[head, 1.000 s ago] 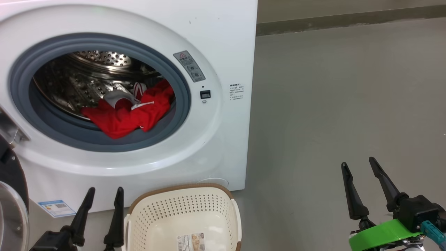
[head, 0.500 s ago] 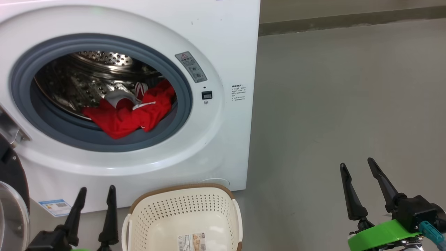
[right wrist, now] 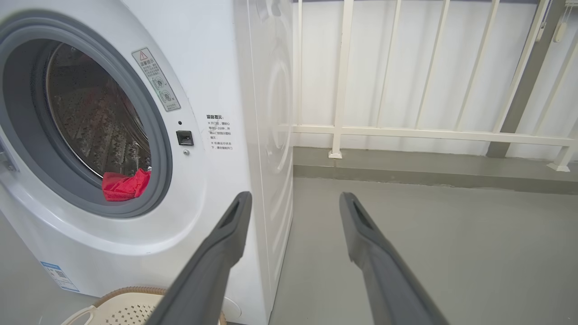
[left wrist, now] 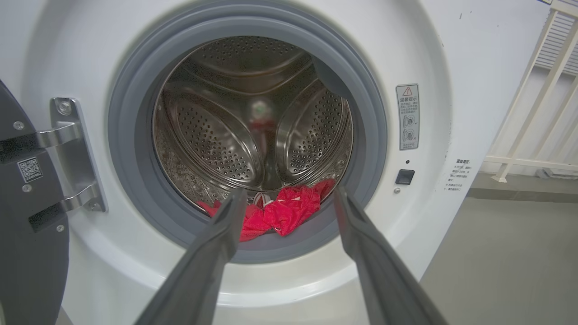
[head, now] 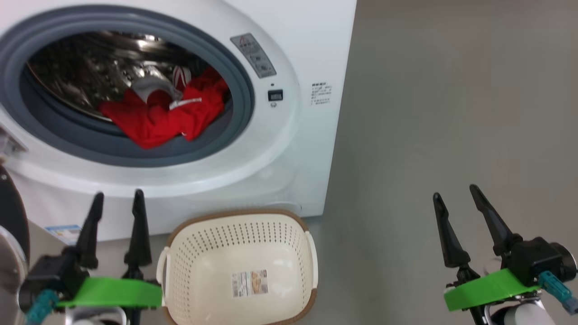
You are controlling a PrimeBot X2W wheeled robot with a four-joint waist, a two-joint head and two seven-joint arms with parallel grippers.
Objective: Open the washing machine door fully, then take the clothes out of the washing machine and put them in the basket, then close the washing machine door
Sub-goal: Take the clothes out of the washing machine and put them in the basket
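Note:
The white washing machine (head: 293, 149) stands open, with red clothes (head: 167, 119) heaped at the front of its steel drum, partly over the grey gasket. The black washing machine door (left wrist: 27, 253) hangs swung out on the left on its hinge. On the floor before the machine sits the cream basket (head: 203, 253) with nothing in it. My left gripper (head: 118, 194) is open, left of the basket and below the drum mouth; the left wrist view has the clothes (left wrist: 293, 207) between its fingers (left wrist: 216, 253), well ahead. My right gripper (head: 454, 190) is open over bare floor, far right.
Grey floor (head: 451, 113) spreads to the right of the machine. In the right wrist view a white railing (right wrist: 343, 131) runs behind a low kerb past the machine's side, and the basket's rim (right wrist: 122, 293) shows at the bottom left beside the open right gripper (right wrist: 294, 195).
The head camera has tipped down and nearer, shifting the whole picture up. My left gripper shows higher and further left beside the basket, its green band now in sight. Both grippers stay open.

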